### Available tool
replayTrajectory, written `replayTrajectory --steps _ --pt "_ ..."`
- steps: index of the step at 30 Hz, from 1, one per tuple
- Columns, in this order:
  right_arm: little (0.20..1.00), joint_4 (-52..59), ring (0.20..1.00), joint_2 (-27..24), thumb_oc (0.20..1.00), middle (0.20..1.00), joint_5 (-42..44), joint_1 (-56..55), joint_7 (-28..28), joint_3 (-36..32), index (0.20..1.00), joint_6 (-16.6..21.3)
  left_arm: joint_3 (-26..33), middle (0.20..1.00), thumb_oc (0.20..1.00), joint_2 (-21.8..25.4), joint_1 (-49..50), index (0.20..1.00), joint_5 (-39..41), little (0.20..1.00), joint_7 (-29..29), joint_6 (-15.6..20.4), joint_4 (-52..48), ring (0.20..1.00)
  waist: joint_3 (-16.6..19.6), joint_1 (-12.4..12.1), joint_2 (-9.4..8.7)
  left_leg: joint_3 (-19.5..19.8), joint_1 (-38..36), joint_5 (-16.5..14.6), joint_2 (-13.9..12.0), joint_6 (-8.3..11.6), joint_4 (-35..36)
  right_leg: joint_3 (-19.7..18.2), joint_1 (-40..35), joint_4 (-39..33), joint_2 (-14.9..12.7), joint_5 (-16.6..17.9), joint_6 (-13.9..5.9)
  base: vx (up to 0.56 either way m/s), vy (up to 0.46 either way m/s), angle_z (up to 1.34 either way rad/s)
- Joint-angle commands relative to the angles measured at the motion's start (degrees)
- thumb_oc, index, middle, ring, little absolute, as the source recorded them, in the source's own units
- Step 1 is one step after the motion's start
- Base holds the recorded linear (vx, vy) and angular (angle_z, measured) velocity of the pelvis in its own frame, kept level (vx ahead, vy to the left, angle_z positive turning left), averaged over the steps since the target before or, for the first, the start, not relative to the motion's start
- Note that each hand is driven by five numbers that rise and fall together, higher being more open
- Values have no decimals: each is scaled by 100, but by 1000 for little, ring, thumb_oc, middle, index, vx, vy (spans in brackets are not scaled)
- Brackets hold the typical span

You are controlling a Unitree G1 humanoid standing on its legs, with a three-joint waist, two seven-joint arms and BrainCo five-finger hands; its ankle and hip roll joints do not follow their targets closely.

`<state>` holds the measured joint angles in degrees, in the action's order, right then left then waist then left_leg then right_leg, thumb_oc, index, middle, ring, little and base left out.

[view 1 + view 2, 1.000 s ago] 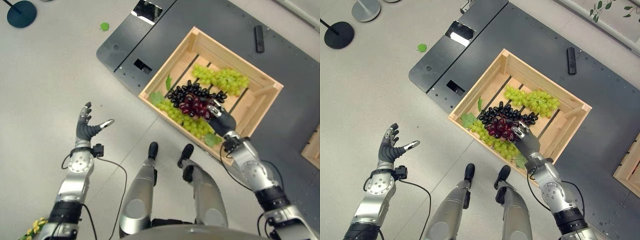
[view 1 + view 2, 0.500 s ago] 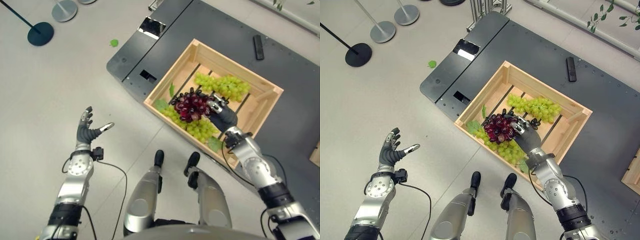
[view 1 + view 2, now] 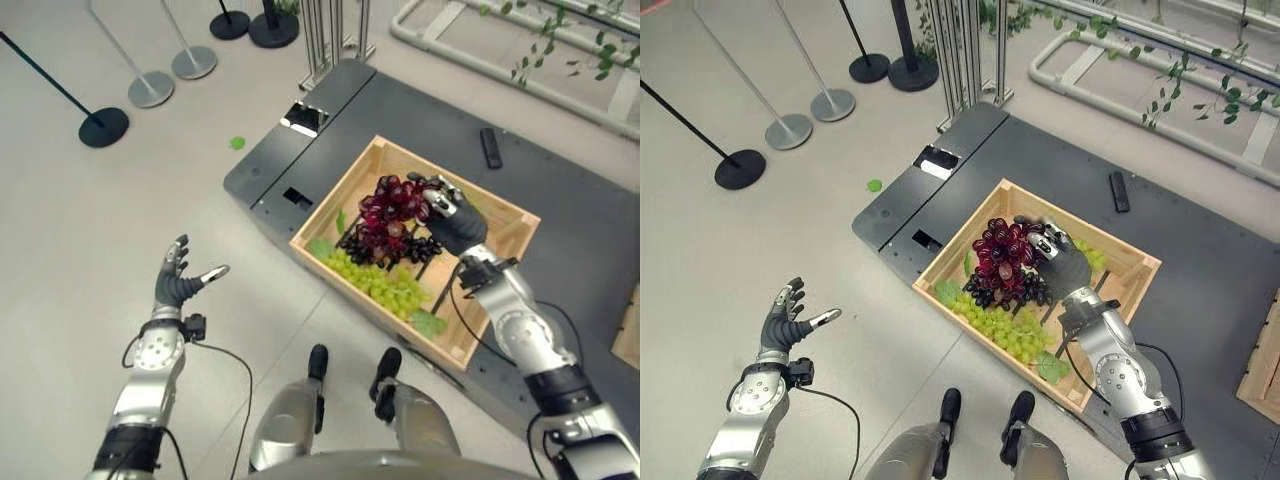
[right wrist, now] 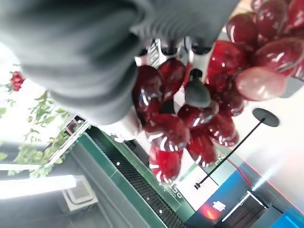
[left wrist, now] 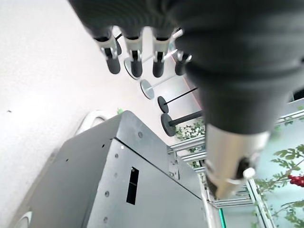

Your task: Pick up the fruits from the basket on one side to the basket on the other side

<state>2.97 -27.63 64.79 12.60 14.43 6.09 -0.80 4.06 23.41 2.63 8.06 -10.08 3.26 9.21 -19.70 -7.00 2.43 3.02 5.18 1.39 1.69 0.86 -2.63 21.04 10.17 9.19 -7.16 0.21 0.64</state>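
1. The right hand (image 3: 1068,270) is curled round a bunch of red grapes (image 3: 1002,250) and holds it up above the wooden crate (image 3: 505,212); in the right wrist view the red grapes (image 4: 190,109) hang close against the dark-tipped fingers (image 4: 197,92).
2. The red bunch hangs over the middle of the crate, clear of the fruit lying inside it.
3. A bunch of black grapes (image 3: 1008,292) lies in the crate just below the lifted red bunch.
4. A bunch of green grapes (image 3: 1002,328) lies along the near side of the crate, with green leaves (image 3: 1048,366) at its right end and at its left end.
5. More green grapes (image 3: 1092,258) show at the far side of the crate, partly hidden behind the right hand.
6. The crate stands on a dark grey platform (image 3: 1200,240) on the floor; a small black oblong object (image 3: 1120,190) lies on the platform beyond the crate's far corner.
7. The left hand (image 3: 783,322) is held up over the pale floor (image 3: 90,230), well to the left of the crate, with its fingers straight and spread and nothing in it; the left wrist view shows its fingers (image 5: 136,59) extended.
8. A single green leaf (image 3: 873,185) lies on the floor just to the left of the platform.
9. Black and silver round stand bases (image 3: 740,168) sit on the floor at the far left.
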Motion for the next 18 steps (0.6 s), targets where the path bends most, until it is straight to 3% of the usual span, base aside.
replayTrajectory --steps 1,9,18 --pt "200 648 200 139 200 200 49 216 135 -197 200 414 251 1000 1000 370 138 1000 -157 1000 119 349 -48 1000 486 70 -418 -63 -7 -132 340 -131 -1 126 -417 -452 -358 394 -794 69 3 0" --pt "200 622 200 144 200 200 -42 82 103 -316 200 348 136 1000 1000 382 359 1000 -106 1000 478 350 -192 1000 816 55 -482 -77 -255 -128 283 -123 209 158 -676 -663 -286 376 -820 72 -1 -2" --pt "200 564 200 183 200 200 -223 -172 278 -391 200 66 175 1000 1000 494 735 1000 592 1000 1439 349 -785 1000 1099 36 -514 -120 -528 -142 231 -109 415 169 -916 -823 -226 347 -829 60 8 -2"
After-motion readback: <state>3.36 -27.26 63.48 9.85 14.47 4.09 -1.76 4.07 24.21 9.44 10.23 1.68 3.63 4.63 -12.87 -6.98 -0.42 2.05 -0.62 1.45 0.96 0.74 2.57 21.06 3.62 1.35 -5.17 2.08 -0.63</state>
